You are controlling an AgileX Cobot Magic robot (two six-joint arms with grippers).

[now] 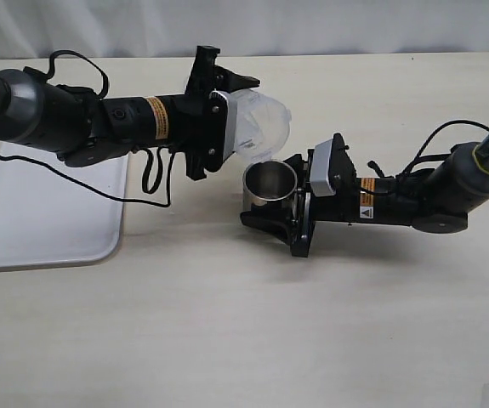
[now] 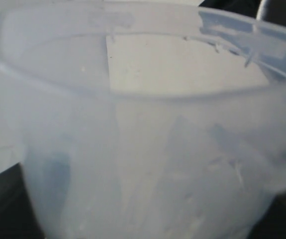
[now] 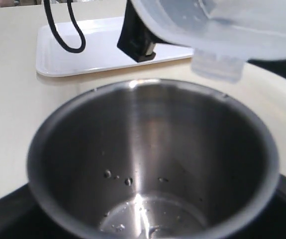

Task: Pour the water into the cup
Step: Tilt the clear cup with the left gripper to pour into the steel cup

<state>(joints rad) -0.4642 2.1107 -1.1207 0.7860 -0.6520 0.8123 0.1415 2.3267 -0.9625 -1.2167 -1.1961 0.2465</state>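
The steel cup (image 1: 270, 181) stands upright on the table, and my right gripper (image 1: 275, 197) is shut around its wall. In the right wrist view the cup (image 3: 147, 149) fills the frame. A thin layer of water (image 3: 150, 218) glints at its bottom, with droplets on the inner wall. My left gripper (image 1: 230, 124) is shut on a translucent plastic container (image 1: 261, 126), tilted with its mouth just above the cup's far rim. The container's lip hangs over the cup in the right wrist view (image 3: 217, 30). The container (image 2: 143, 149) fills the left wrist view and hides most of the fingers.
A white tray (image 1: 48, 212) lies at the left of the table, under the left arm, and also shows in the right wrist view (image 3: 93, 47). Black cables hang from both arms. A white wall runs along the table's far edge.
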